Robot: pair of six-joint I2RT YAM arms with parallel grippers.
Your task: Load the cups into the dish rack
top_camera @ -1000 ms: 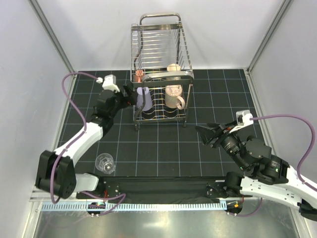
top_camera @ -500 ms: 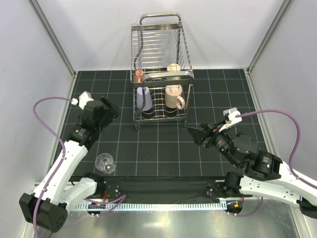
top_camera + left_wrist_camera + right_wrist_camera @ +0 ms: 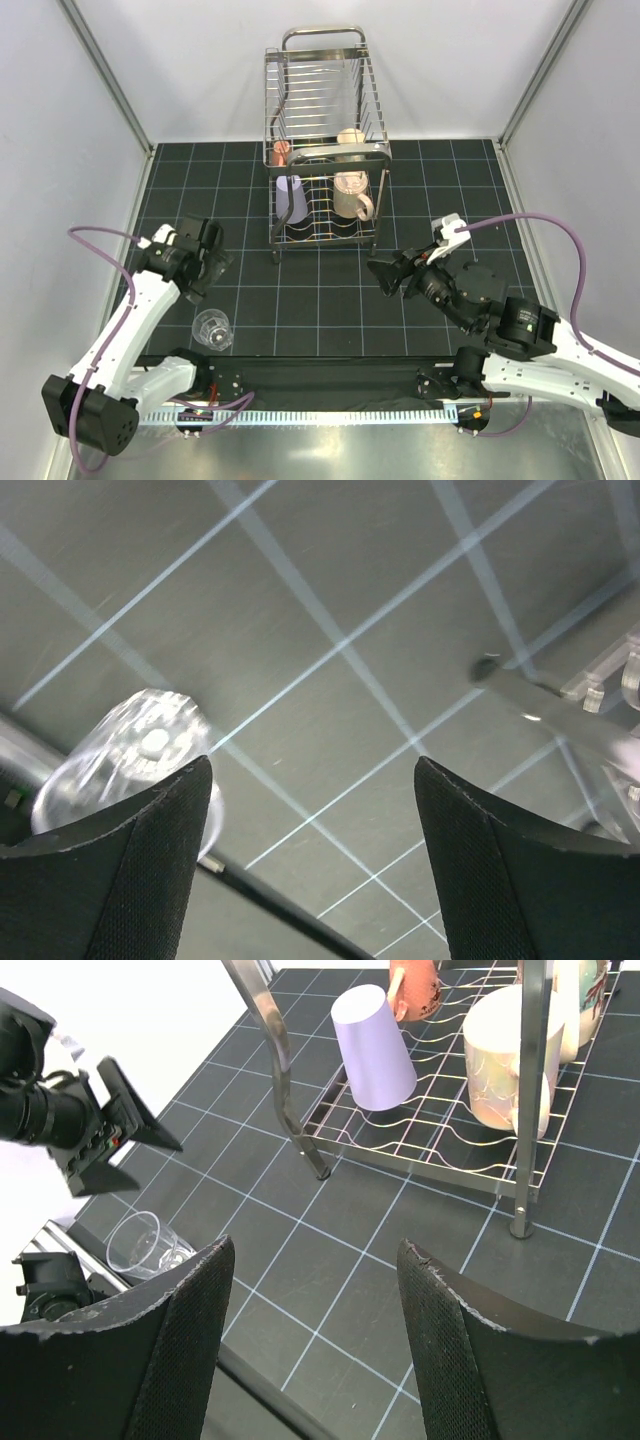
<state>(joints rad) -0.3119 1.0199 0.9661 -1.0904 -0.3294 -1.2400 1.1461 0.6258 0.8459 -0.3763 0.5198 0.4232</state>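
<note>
The steel wire dish rack [image 3: 322, 34] stands at the back middle of the mat. In its lower tier a lavender tumbler [image 3: 291, 198] lies upside down beside a pinkish-beige mug [image 3: 351, 195], with a tan mug [image 3: 350, 137] higher up. On the mat at the near left a clear glass [image 3: 213, 329] stands upright. Just above and behind the glass hangs my left gripper [image 3: 208, 272], open and empty; its wrist view has the glass [image 3: 120, 745] by the left finger. My right gripper [image 3: 382, 272] is open and empty over the middle of the mat, facing the glass [image 3: 140, 1245] and the rack [image 3: 272, 1040].
A small orange-pink item [image 3: 281, 152] sits at the rack's left side. The black gridded mat [image 3: 330, 310] ends at a metal rail along the near edge [image 3: 330, 365]. Grey walls close in the left, right and back.
My left arm pulled away from the rack's left side and swung back to the near left, ending over the clear glass. My right gripper advanced leftwards toward the mat's middle.
</note>
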